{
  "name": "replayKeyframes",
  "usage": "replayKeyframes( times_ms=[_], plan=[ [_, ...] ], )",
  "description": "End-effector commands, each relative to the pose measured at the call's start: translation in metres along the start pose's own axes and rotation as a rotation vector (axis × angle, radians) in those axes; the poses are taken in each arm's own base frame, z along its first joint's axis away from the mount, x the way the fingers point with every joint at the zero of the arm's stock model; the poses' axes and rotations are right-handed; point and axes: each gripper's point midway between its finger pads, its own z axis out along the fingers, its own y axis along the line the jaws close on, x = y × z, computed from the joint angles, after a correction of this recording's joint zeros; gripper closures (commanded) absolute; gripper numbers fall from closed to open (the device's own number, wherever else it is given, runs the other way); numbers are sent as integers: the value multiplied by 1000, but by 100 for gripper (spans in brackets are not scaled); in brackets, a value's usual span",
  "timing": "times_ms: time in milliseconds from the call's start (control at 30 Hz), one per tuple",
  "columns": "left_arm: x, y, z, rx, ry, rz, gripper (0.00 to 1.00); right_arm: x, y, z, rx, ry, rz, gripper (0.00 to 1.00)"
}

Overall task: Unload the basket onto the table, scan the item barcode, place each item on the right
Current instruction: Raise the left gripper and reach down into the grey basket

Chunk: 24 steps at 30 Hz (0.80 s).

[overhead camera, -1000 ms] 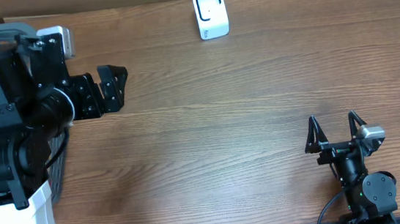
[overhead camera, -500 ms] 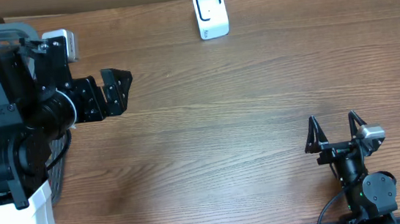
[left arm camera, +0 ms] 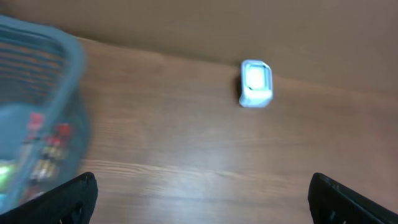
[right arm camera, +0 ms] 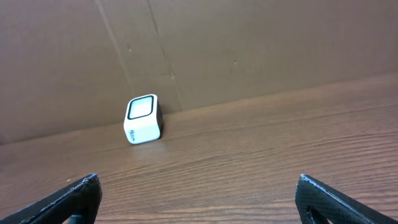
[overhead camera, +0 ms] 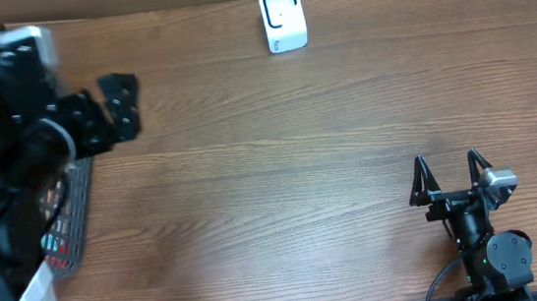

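Observation:
The white barcode scanner (overhead camera: 282,18) stands upright at the table's far edge, also seen in the left wrist view (left arm camera: 255,84) and the right wrist view (right arm camera: 143,118). Colourful packaged items (left arm camera: 45,144) lie blurred inside a blue-grey mesh basket (left arm camera: 68,68) at the far left. My left gripper (overhead camera: 124,107) hovers open and empty beside the basket's right rim, its dark fingertips (left arm camera: 74,199) wide apart. Near the front right, my right gripper (overhead camera: 449,175) rests open with nothing between its fingertips (right arm camera: 339,202).
A brown cardboard wall (right arm camera: 249,43) runs along the back of the wooden table (overhead camera: 300,167). The basket (overhead camera: 70,221) lies partly under my left arm at the left edge.
My left arm has swung left and back toward the basket, its gripper still open. The basket's contents have come into view. The right arm has not moved.

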Motion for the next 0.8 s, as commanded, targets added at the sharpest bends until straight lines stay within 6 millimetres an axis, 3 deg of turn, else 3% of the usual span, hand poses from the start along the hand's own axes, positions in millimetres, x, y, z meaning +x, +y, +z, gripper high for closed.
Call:
replayKeyframes(
  times_ms=[0, 233, 433, 600, 767],
  plan=[
    [-20, 45, -13, -198, -62, -89, 0, 1, 0, 0, 0, -7, -7, 0],
    [-10, 125, -6, -410, 19, -279, 1, 1, 0, 0, 0, -7, -7, 0],
    [21, 195, -1, -557, 134, -508, 9, 1, 0, 0, 0, -7, -7, 0],
    [38, 226, 3, -588, 178, -622, 9, 1, 0, 0, 0, -7, -7, 0],
    [50, 243, 17, -606, 222, -656, 8, 1, 0, 0, 0, -7, -7, 0]
  ],
)
